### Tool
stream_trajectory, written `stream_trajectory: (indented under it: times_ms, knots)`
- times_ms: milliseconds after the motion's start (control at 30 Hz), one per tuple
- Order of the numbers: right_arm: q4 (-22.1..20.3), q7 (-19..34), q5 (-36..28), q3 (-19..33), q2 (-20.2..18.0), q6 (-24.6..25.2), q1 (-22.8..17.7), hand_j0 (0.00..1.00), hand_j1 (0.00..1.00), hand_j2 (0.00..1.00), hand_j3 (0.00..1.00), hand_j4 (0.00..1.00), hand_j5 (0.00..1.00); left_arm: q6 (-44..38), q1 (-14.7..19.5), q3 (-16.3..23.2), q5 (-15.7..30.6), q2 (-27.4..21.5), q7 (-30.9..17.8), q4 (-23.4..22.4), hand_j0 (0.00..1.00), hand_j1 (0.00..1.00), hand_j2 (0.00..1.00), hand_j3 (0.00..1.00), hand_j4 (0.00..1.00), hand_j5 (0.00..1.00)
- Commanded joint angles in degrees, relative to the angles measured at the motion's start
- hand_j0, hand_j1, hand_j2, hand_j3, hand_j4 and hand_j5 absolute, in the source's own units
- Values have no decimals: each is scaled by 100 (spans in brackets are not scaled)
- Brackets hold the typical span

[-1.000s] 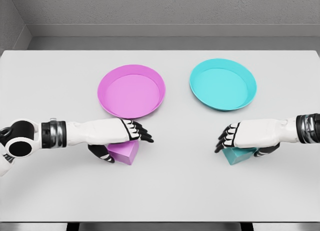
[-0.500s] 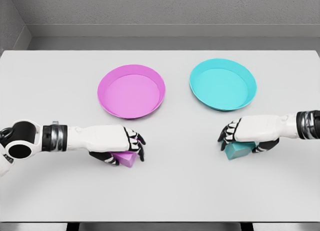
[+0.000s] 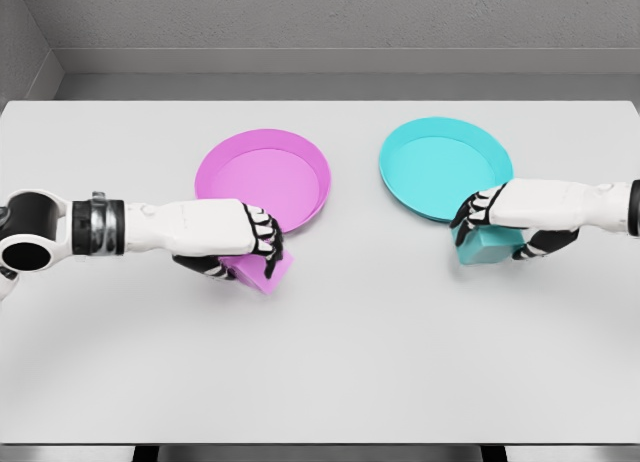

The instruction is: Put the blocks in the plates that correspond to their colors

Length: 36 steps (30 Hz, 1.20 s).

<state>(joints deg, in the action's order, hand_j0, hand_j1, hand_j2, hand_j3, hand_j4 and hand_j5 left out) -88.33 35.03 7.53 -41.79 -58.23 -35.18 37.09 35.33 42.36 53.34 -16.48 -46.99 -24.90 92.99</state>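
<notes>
My left hand (image 3: pixel 258 252) is shut on the pink block (image 3: pixel 263 272), which hangs tilted just in front of the near rim of the pink plate (image 3: pixel 262 182). My right hand (image 3: pixel 478 220) is shut on the cyan block (image 3: pixel 487 247), held at the near right rim of the cyan plate (image 3: pixel 440 167). Both plates hold nothing. Each block is partly hidden under its hand's fingers.
The plates sit side by side on the white table (image 3: pixel 340 352), pink on the left and cyan on the right. A grey wall runs behind the table's far edge.
Both hands closed on their blocks, then lifted and carried them away from me toward the matching plates. The left arm rose and the right arm drew in toward the cyan plate.
</notes>
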Motion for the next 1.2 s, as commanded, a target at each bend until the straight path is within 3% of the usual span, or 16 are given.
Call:
stream_trajectory:
  times_ms: [0, 100, 233, 400, 433, 467, 500, 633, 833, 1167]
  knots:
    - [184, -3, -261, 311, -4, 18, 0, 68, 68, 68, 68, 68, 68, -33, 18, -34, 84, 23, 29, -193, 46, 46, 46, 46, 46, 46]
    - [360, -3, -498, 487, 136, 18, 0, 68, 68, 68, 68, 68, 68, -33, 238, -61, 84, 181, 29, -571, 46, 46, 46, 46, 46, 46]
    - [711, -3, -498, 663, 857, 18, 114, 68, 68, 68, 68, 68, 68, -33, 457, -69, 84, 375, 20, -923, 46, 46, 46, 46, 46, 46]
    - [1801, -3, -454, 1058, 1551, 18, 492, 68, 68, 68, 68, 68, 68, -33, 809, -87, 75, 937, 20, -1678, 46, 46, 46, 46, 46, 46]
    - [1924, -3, -437, 1067, 1586, 18, 501, 70, 70, 70, 70, 70, 70, -33, 870, -87, 75, 1078, 20, -1854, 46, 46, 46, 46, 46, 46]
    - [1977, -3, -445, 1085, 1613, 18, 527, 81, 81, 81, 81, 81, 81, -33, 897, -87, 66, 1166, 11, -2012, 46, 46, 46, 46, 46, 46]
    - [2030, -3, -445, 1120, 1613, 18, 527, 100, 100, 100, 100, 100, 100, -33, 967, -87, 66, 1306, 3, -2214, 47, 47, 47, 47, 47, 47]
    - [2100, -3, -445, 1533, 1551, 18, 466, 100, 100, 100, 100, 100, 100, -33, 1046, -122, 75, 1553, -103, -2944, 62, 62, 62, 62, 62, 62]
    - [2188, -3, -393, 1656, 1516, 18, 281, 100, 100, 100, 100, 100, 100, -254, 1046, -157, 84, 1623, -94, -3023, 100, 100, 100, 100, 100, 100]
    - [2223, -3, 73, 2175, 1516, 18, 79, 100, 100, 100, 100, 100, 100, -33, 1020, -553, 154, 1474, -41, -2935, 100, 100, 100, 100, 100, 100]
